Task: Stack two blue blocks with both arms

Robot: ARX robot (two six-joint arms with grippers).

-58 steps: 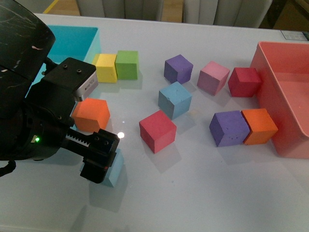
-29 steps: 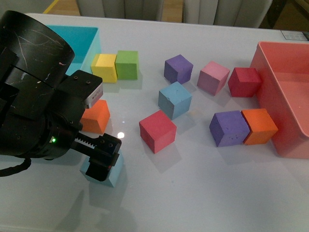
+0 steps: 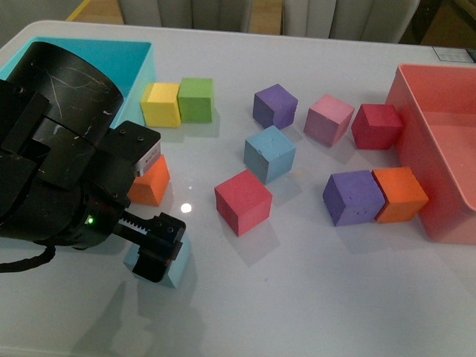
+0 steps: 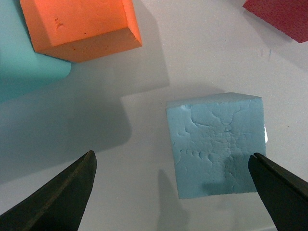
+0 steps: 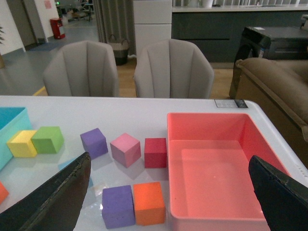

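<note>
From the front, the left end effector (image 3: 156, 253) is hovering over the nearer blue block (image 3: 175, 269) by the desk's (image 3: 312, 297) left near corner; the other blue block (image 3: 269, 152) is sitting mid-desk. Left wrist: fingers (image 4: 57, 197) spread wide, block lying nearer one. Pick-up looks underway; next, centring and closing. Right wrist: right end effector (image 5: 168, 159) gaping, empty.

No text, brand or number could be read anywhere. A small printed card (image 3: 454, 53) lay on the white table (image 3: 297, 297) just beyond the far rim of the pink bin (image 3: 416, 82). Its marks were too small to make out in both the front and right wrist views. A pink notice (image 5: 49, 4) on the far wall was also too blurred to read.
</note>
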